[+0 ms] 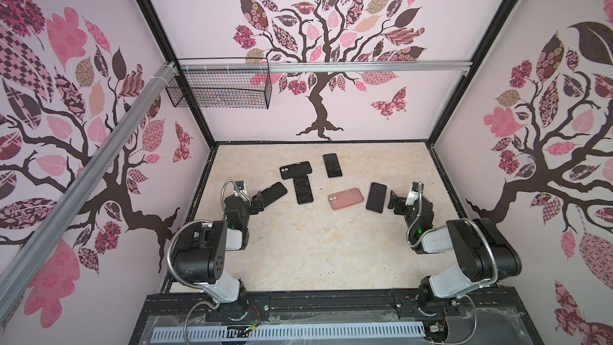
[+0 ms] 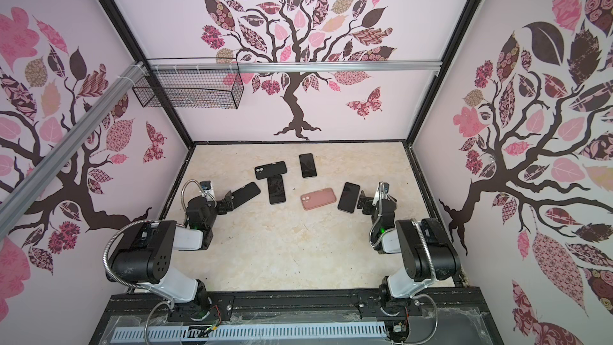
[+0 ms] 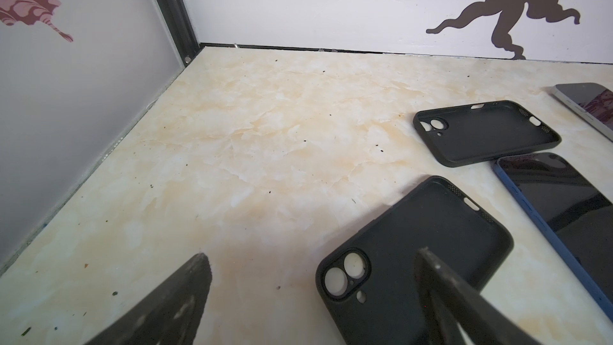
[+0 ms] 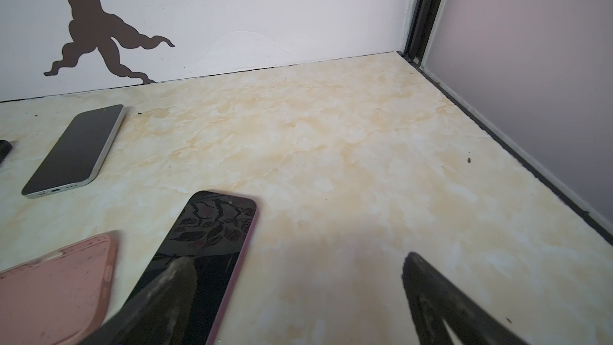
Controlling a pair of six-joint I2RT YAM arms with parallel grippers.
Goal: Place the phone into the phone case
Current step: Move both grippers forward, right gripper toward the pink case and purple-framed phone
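Three phones and three cases lie on the marbled table (image 1: 298, 253). An empty black phone case (image 3: 414, 233) lies inside-up by my left gripper (image 3: 311, 255), which is open with one finger over the case. A second black case (image 1: 296, 169) lies farther back, and a blue-edged phone (image 1: 303, 189) lies beside them. My right gripper (image 4: 296, 259) is open, one finger above a pink-edged phone (image 4: 212, 243) lying screen-up. A pink case (image 4: 56, 290) lies beside that phone. Both grippers (image 1: 258, 201) (image 1: 393, 200) hold nothing.
A silver-edged phone (image 1: 332, 165) lies screen-up toward the back wall. A black wire basket (image 1: 219, 89) hangs on the rail at the back left. Patterned walls close in the table on three sides. Bare table surface lies between the two arms.
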